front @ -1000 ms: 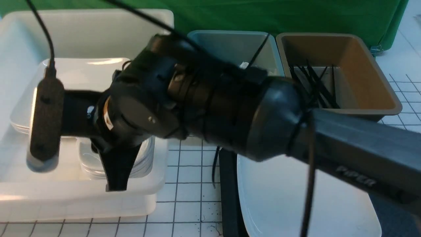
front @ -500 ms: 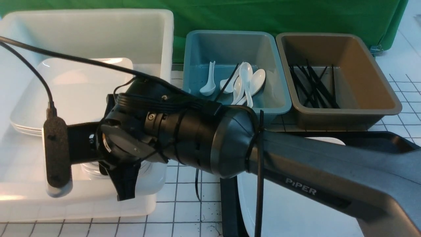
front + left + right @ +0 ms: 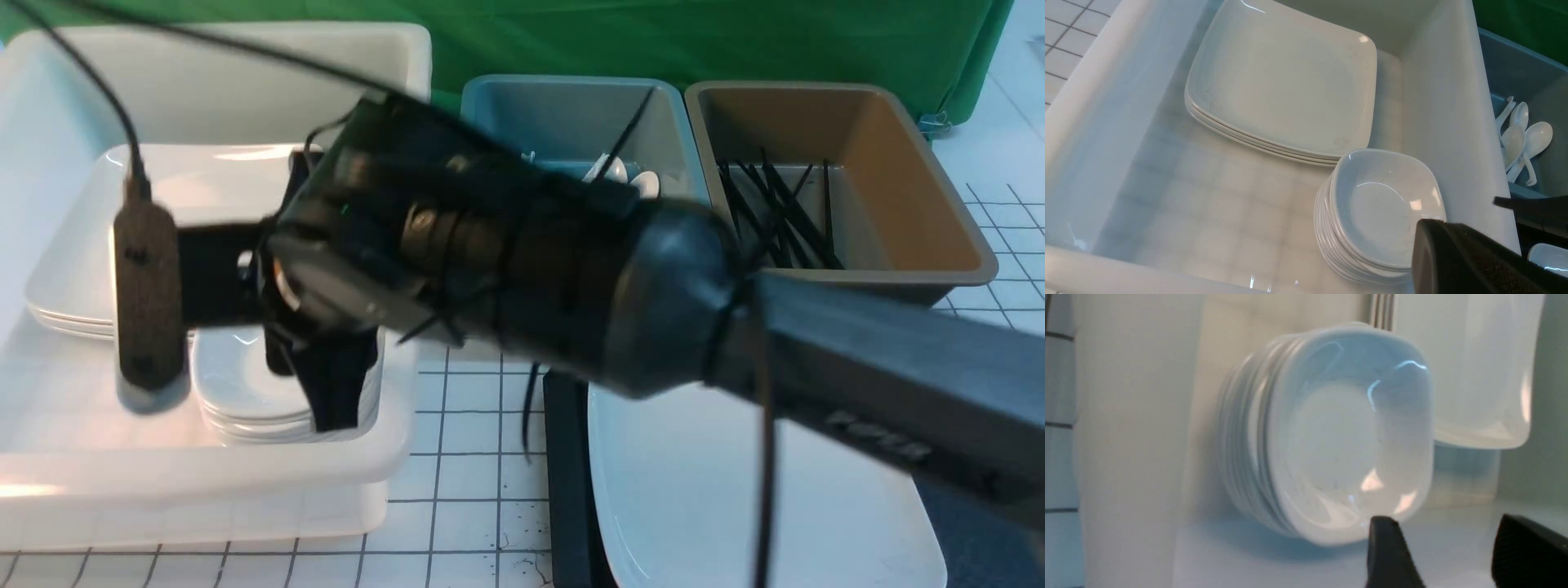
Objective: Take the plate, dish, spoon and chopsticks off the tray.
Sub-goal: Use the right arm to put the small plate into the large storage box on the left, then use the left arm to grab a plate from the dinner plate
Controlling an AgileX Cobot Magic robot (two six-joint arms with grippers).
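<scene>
Hovering over a stack of small dishes (image 3: 1331, 437) in the white bin (image 3: 245, 82), my right end effector (image 3: 1447, 524) is spread and empty. The plate (image 3: 735, 490) lies on the tray (image 3: 567, 474) on the gridded surface (image 3: 473, 490), well apart. My forearm (image 3: 531, 269) hides most of the blue tub (image 3: 571, 114); chopsticks (image 3: 784, 212) lie in the brown tub (image 3: 898, 163).

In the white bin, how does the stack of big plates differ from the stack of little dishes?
The plate stack is wide, flat and a few pieces high; the dish stack is narrower, deeper and has more pieces. In the bin, the plate stack sits farther back, the dish stack in the near right corner. Both are glossy, white, round-cornered.
</scene>
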